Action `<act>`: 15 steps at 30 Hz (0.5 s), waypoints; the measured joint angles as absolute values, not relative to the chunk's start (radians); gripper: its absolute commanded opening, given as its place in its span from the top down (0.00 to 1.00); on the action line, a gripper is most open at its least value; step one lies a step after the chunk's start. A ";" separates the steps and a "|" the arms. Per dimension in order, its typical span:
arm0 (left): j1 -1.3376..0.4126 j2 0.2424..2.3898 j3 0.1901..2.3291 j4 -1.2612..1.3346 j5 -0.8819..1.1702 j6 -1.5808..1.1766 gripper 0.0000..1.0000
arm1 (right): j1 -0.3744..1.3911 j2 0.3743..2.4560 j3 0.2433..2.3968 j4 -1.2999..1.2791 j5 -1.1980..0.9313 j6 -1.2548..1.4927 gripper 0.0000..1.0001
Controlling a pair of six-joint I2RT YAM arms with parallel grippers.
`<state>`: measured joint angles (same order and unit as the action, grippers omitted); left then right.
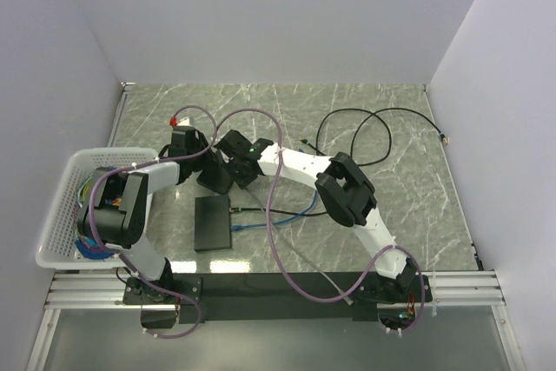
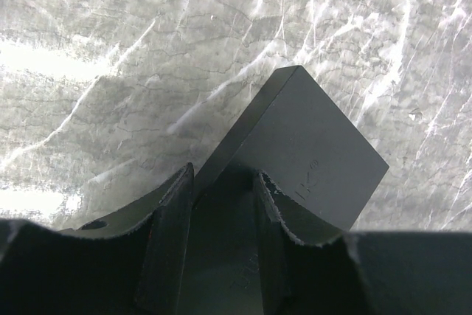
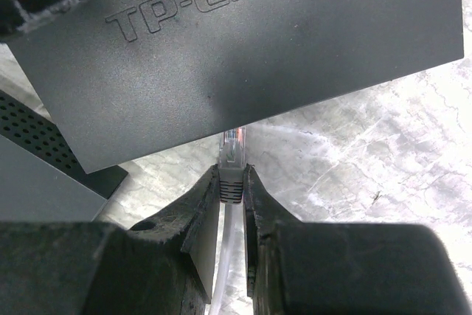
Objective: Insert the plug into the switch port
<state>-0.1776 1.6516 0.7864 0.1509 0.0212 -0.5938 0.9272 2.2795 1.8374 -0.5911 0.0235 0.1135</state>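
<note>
Black right gripper (image 3: 231,176) pinches the RJ45 plug (image 3: 232,184) by its grey boot, one finger on each side, jaws nearly together. The clear plug tip sticks out just ahead of the fingertips. Pale cable (image 3: 225,256) runs back between the fingers toward the wrist.

Directly ahead of the tip is the TP-Link switch (image 3: 243,57), dark grey, logo face toward this camera, lifted and tilted off the table. The tip meets the switch's near lower edge. Port face is hidden, so cannot tell whether the tip is inside a port. Left of the right gripper, under the switch, sits a vented dark casing (image 3: 37,134), unclear what it is.

Left gripper (image 2: 223,182) is closed on the switch body, a finger on each side. One corner juts out ahead of its fingertips over the marble-patterned table (image 2: 110,71).

Top view: both grippers meet nose to nose. On their near side a flat black box (image 1: 213,221) lies on the table, with a blue cable (image 1: 287,215) beside it. By the left arm's elbow is a white basket (image 1: 61,182). Well beyond the right arm lies a loose black cable (image 1: 375,123).
</note>
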 measured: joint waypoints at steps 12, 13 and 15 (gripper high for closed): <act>-0.178 1.653 0.790 0.147 0.021 -0.590 0.59 | 0.926 2.273 1.823 -0.576 0.045 0.115 1.00; -0.178 1.653 0.790 0.147 0.021 -0.590 0.59 | 0.925 2.273 1.823 -0.576 0.045 0.117 1.00; -0.178 1.653 0.790 0.147 0.021 -0.590 0.59 | 0.923 2.273 1.823 -0.576 0.043 0.120 1.00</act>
<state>-0.1776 1.6531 0.7902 0.1474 0.0208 -0.5900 0.9230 2.2726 1.8233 -0.5762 0.0429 0.1200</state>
